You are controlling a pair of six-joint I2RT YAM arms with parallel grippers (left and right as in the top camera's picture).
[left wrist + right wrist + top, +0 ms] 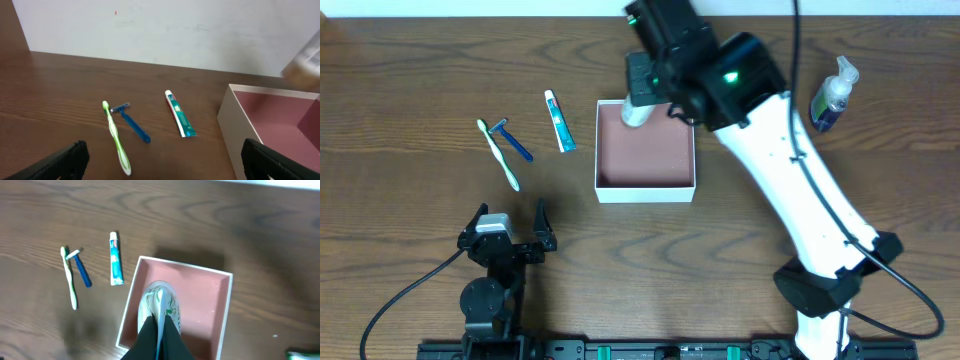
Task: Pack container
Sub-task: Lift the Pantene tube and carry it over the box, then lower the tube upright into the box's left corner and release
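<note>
Our right gripper is clamped on a white toiletry, above the container at its far left corner. Nothing is packed. Toothpaste, razor and toothbrush lie on the table left of it, a pump bottle and a green item to its right: we judge five items left. Our left gripper sits wide, empty.

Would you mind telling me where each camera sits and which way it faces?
Overhead: above the table, looking straight down; left gripper open, right gripper over the container.
Left wrist: low, facing forward at the toothbrush, razor, toothpaste; its fingers frame the bottom.
Right wrist: high, facing down into the container; its fingers hold a white toiletry.
Shared: all show the toothpaste.
</note>
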